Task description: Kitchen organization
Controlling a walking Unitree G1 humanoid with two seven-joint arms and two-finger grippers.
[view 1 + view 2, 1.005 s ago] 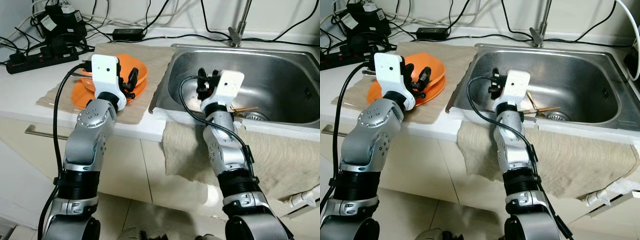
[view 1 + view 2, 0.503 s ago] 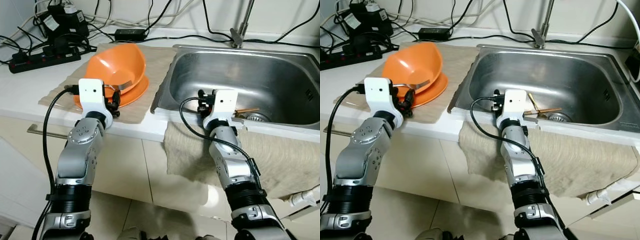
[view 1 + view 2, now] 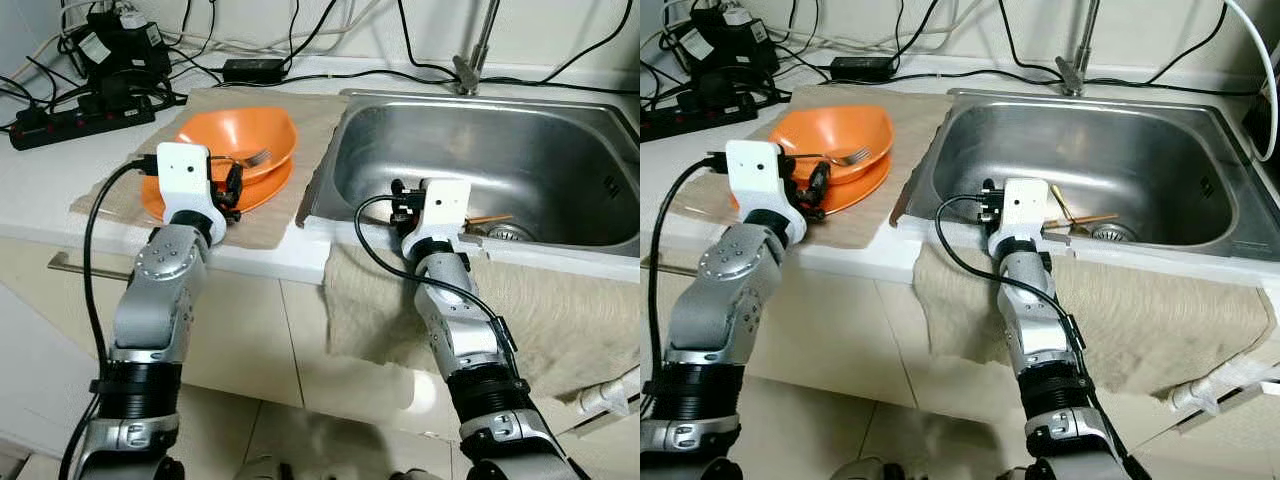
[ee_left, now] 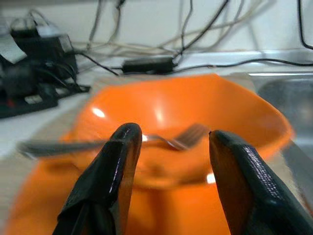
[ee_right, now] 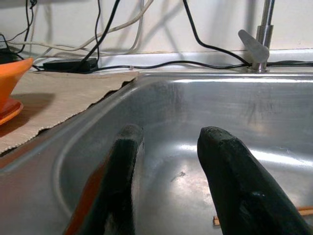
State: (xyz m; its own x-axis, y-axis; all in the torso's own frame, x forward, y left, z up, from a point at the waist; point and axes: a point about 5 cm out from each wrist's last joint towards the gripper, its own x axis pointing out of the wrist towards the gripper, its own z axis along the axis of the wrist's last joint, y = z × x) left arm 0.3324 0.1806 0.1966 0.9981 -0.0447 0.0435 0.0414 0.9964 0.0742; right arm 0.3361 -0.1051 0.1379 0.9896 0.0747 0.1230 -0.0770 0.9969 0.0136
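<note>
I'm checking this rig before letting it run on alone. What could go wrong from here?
1. The silver metal fork rests loosely across the orange plastic bowl; a nudge from the open left gripper just in front could tip it off.
2. The bowl sits on an orange plate on a loose beige cloth, so the stack may slide.
3. A black power strip and cables lie near the steel sink; splashes are a hazard.
</note>
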